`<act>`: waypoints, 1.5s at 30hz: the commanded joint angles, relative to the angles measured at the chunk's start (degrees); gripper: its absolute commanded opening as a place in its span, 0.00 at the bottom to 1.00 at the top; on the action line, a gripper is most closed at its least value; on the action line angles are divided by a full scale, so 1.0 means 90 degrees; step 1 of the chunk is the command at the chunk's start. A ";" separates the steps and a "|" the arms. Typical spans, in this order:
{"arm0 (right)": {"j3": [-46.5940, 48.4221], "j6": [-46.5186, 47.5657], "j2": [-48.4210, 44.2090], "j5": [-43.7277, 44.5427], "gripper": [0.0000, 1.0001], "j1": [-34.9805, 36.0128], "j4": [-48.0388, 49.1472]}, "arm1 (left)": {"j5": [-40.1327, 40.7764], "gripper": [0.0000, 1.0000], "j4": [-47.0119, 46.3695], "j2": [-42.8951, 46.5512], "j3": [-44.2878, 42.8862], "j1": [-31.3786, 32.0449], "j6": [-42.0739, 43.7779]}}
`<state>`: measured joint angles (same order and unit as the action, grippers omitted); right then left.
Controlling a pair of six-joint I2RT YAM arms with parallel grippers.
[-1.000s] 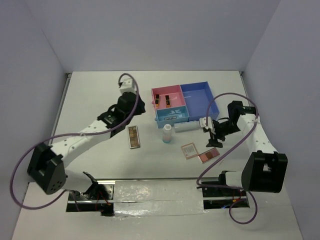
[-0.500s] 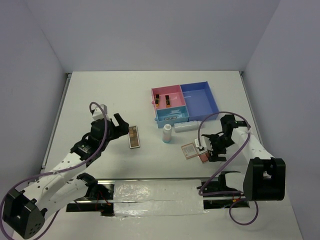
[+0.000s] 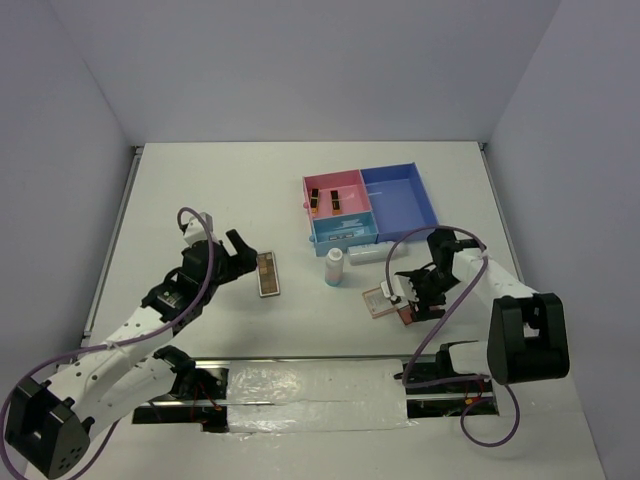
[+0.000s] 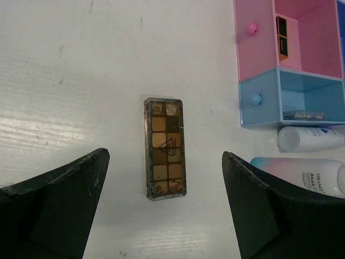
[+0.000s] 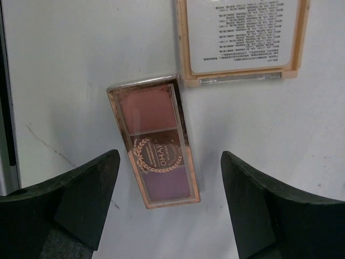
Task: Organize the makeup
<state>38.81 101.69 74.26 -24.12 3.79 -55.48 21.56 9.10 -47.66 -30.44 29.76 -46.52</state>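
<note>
hovered at approach with left gripper (image 4: pixel 164 162) spread wide over long brown rectangular eyeshadow palette (image 4: pixel 164 147), right gripper (image 5: pixel 170 159) slightly less wide, already down and closing at pink-and-plum gold-framed compact (image 5: pixel 156 141) centred between fingers; left likely called for descending, then closing.

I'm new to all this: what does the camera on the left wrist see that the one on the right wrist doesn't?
Only the left wrist view: a long brown palette, the pink-and-blue tray holding a black-gold piece, and two whitish bottles beside it.
Only the right wrist view: a pink-and-brown compact and a second compact showing a printed label.
Both: the white table, plus that arm's own open pincer, the left pincer and the right pincer, dark fingers either side of a makeup item.
</note>
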 commanded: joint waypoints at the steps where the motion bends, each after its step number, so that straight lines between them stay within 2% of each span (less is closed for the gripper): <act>1: -0.0142 0.0117 0.0098 0.0111 0.82 0.0125 0.0071 | 0.0016 0.98 -0.0132 0.0120 0.0081 -0.0035 -0.0133; 5: -0.0357 0.0088 0.0147 0.0199 0.79 0.0174 0.0256 | -0.0013 0.98 -0.0162 0.0110 0.0130 -0.0035 -0.0173; 8: -0.0454 0.0039 0.0216 0.0238 0.72 0.0194 0.0335 | -0.0023 0.98 -0.0162 0.0100 0.0149 -0.0045 -0.0202; 13: -0.0416 -0.0068 0.0255 0.0248 0.49 0.0194 0.0335 | -0.0052 0.98 -0.0162 0.0110 0.0179 -0.0045 -0.0231; 15: -0.0396 -0.0059 0.0138 0.0258 0.38 0.0194 0.0228 | -0.0052 0.98 -0.0152 0.0120 0.0179 -0.0045 -0.0241; 18: -0.0289 -0.0049 -0.0291 0.0190 0.27 0.0194 -0.0084 | -0.0052 0.98 -0.0133 0.0129 0.0149 -0.0045 -0.0231; 23: 0.0394 -0.0048 -0.1326 -0.0434 0.24 0.0204 -0.0797 | -0.0062 0.98 -0.0103 0.0188 0.0179 -0.0055 -0.0241; 25: 0.0784 -0.0282 -0.1678 -0.0834 0.23 0.0281 -0.0740 | -0.0062 0.98 -0.0123 0.0188 0.0198 -0.0055 -0.0260; 28: 0.1078 -0.1344 -0.1913 -0.1197 0.12 0.0661 0.0058 | -0.0071 0.98 -0.0152 0.0159 0.0208 -0.0064 -0.0261; 29: 0.1021 -0.2314 -0.1990 -0.1081 0.07 0.0817 0.1028 | -0.0091 0.98 -0.0171 0.0159 0.0218 -0.0074 -0.0261; 31: 0.0913 -0.2976 -0.2108 -0.0856 0.06 0.1344 0.2445 | -0.0111 0.98 -0.0201 0.0130 0.0227 -0.0074 -0.0270; 33: 0.0767 -0.3718 -0.2070 -0.0554 0.06 0.1677 0.3328 | -0.0140 0.98 -0.0211 0.0129 0.0237 -0.0084 -0.0280; 34: 0.0728 -0.3982 -0.1924 -0.0195 0.06 0.1968 0.4184 | -0.0140 0.98 -0.0220 0.0129 0.0247 -0.0074 -0.0290; 35: 0.0737 -0.4323 -0.1817 -0.0037 0.05 0.2087 0.4502 | -0.0140 0.97 -0.0230 0.0129 0.0257 -0.0074 -0.0299; 38: 0.0785 -0.4774 -0.1319 0.0423 0.01 0.2342 0.5674 | -0.0120 0.97 -0.0221 0.0168 0.0276 -0.0074 -0.0329; 42: 0.0757 -0.4805 -0.0811 0.0833 0.02 0.2498 0.6903 | -0.0110 0.97 -0.0279 0.0237 0.0364 -0.0074 -0.0397; 45: 0.0776 -0.4708 -0.0410 0.0883 0.04 0.2576 0.7277 | -0.0130 0.97 -0.0328 0.0217 0.0413 -0.0074 -0.0446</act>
<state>45.41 61.28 68.66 -18.90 25.93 -2.35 20.67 8.69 -46.61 -27.31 29.36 -48.88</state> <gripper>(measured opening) 0.571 0.976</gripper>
